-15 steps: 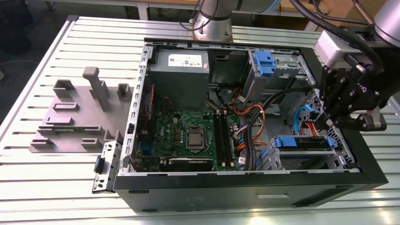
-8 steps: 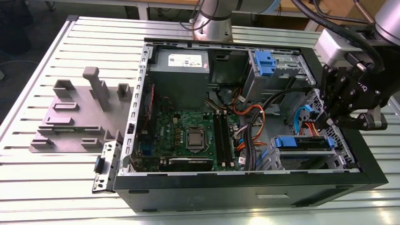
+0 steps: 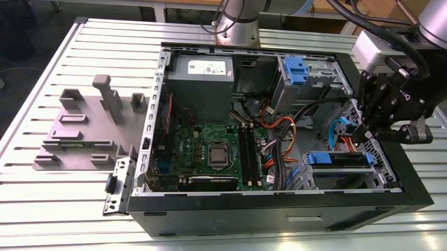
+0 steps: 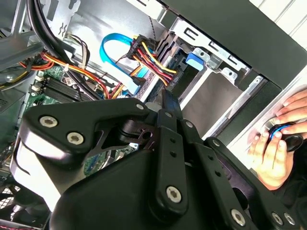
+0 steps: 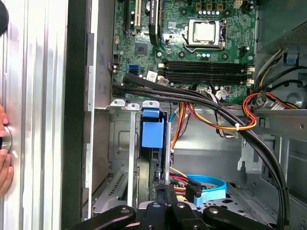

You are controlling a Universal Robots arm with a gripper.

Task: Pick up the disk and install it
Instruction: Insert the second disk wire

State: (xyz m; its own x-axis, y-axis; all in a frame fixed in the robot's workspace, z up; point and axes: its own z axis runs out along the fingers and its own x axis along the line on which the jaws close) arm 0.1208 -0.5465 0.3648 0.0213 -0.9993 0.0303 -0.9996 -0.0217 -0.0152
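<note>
a: tool first. black two-finger gripper [image 3: 363, 137] is hanging clenched, fingertips [image 5: 165, 190] pressing together, nothing between them as far as i'm seeing.

b: and the task thing?

a: flat rectangular silver-metal disk with blue plastic carrier frame [image 3: 340, 163] is sitting in the grey sheet-metal drive cage [image 5: 120, 143], in the corner of the open black computer case [image 3: 279, 201] on the exterior view's right. in the first wrist view its blue end [image 5: 153, 129] is showing edge-on. the gripper is hovering just above it, apart from it.

b: handling?

a: i'm judging it stiff, fairly dense and shock-sensitive, with slick metal faces. the blue frame edges are looking like the safest hold, not the label face.

b: arm pose?

a: the wrist is reaching in from the exterior view's right, pointing down into the case. orange and red bundled cables [image 5: 249, 110] are running close by, with the green motherboard [image 5: 158, 43] further in.

b: anything else?

a: a person's hand [image 4: 273, 153] is resting on something outside the case.
</note>
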